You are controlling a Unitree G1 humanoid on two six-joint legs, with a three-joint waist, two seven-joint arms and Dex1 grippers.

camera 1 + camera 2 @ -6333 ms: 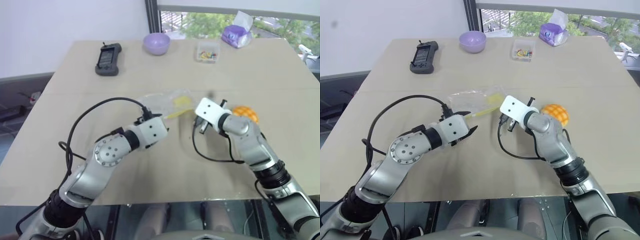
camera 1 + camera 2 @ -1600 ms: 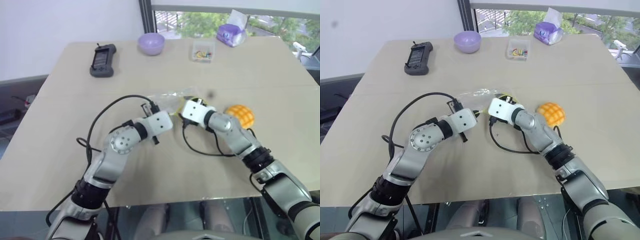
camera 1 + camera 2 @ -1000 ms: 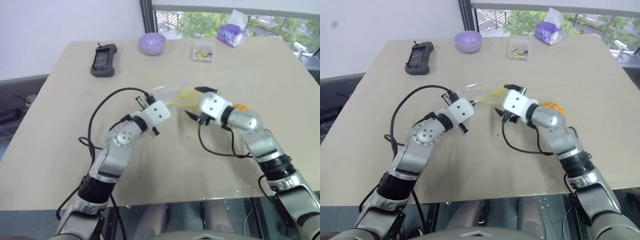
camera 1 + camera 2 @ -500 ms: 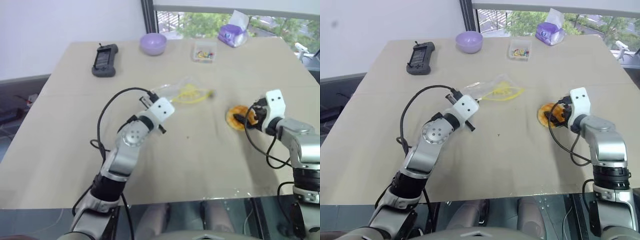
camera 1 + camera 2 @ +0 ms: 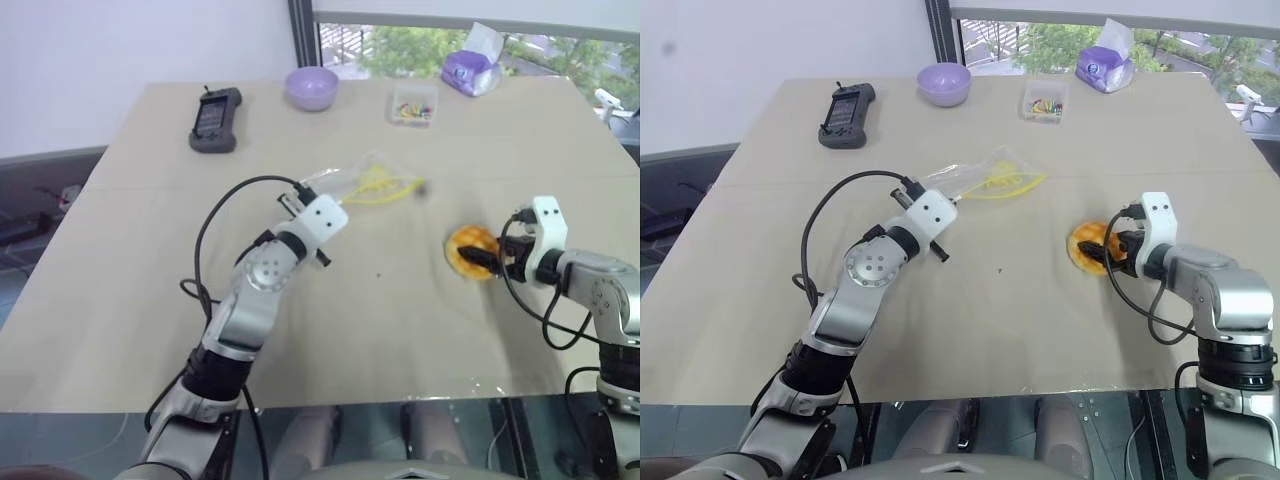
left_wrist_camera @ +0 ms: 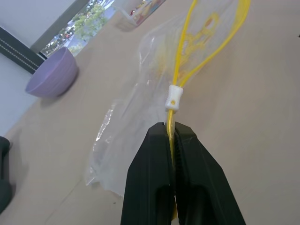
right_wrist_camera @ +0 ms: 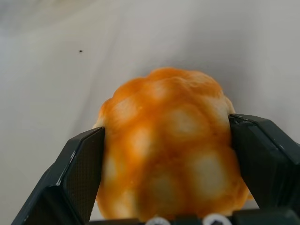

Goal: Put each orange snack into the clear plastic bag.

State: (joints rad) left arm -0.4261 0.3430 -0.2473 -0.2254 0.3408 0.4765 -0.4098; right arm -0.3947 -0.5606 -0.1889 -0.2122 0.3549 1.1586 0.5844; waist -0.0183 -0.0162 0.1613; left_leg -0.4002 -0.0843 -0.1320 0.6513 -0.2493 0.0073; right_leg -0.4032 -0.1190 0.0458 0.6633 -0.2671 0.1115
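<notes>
The right gripper [image 7: 166,180] has swung away from the clear plastic bag [image 5: 362,185] at frame centre to the orange snack [image 5: 470,250] at the right-hand side of the counter [image 5: 120,260]; pick-up is about to start. Its jaws stand wide open, straddling the bun, pads at or just off its sides, not yet squeezing. The left gripper [image 6: 172,136] has its jaws clamped on the bag's yellow drawstring [image 6: 180,84], keeping the mouth looped open and raised.
</notes>
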